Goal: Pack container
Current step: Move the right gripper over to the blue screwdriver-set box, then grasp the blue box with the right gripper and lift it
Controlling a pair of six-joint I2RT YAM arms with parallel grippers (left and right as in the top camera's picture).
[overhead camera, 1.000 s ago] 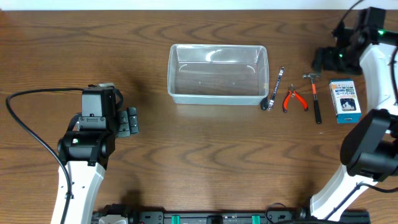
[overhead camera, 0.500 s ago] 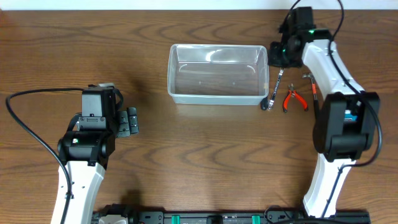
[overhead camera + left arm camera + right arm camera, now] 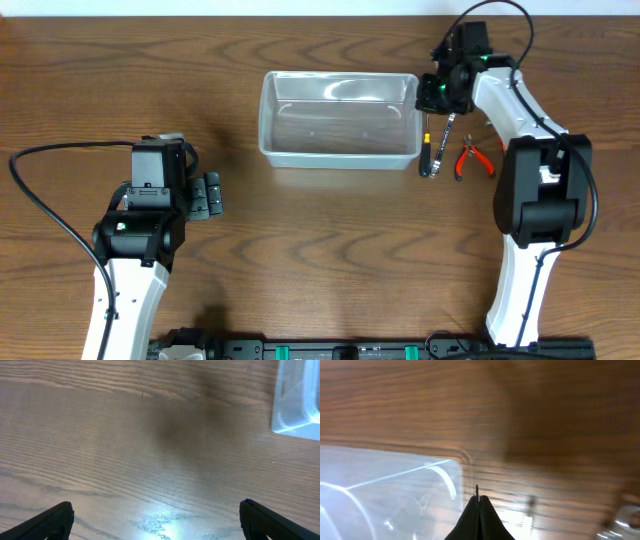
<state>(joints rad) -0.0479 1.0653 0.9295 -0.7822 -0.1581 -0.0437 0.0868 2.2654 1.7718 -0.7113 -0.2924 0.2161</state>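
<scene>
Left claw [image 3: 211, 195]: I am holding it wide open and low over bare wood at the left of the bench. In the left wrist view its two dark fingertips [image 3: 55, 520] are sitting at opposite lower corners, and nothing is lying between them.
Bench: the brown wood-grain bench [image 3: 330, 250] is carrying every item named here.
Container: the clear, see-through plastic rectangular container with rounded corners and a rim [image 3: 340, 157] is standing upright at the far middle of the bench, well apart from my left claw. One rounded corner of it [image 3: 300, 405] is showing at the top right edge of the left wrist view.
Right claw [image 3: 432, 95]: I am hovering it at the container's right end, just beside the rim near the far corner. Its fingers are pressing together into one dark wedge [image 3: 477, 510], and I am seeing nothing gripped between them. Whether they are touching the wall, I cannot tell.
Wrench: the slim silver metal wrench [image 3: 437, 145] is lying on the bench just right of the container, running near to far.
Pliers: the small red-handled pliers [image 3: 474, 160] are lying just right of the wrench, apart from it.
</scene>
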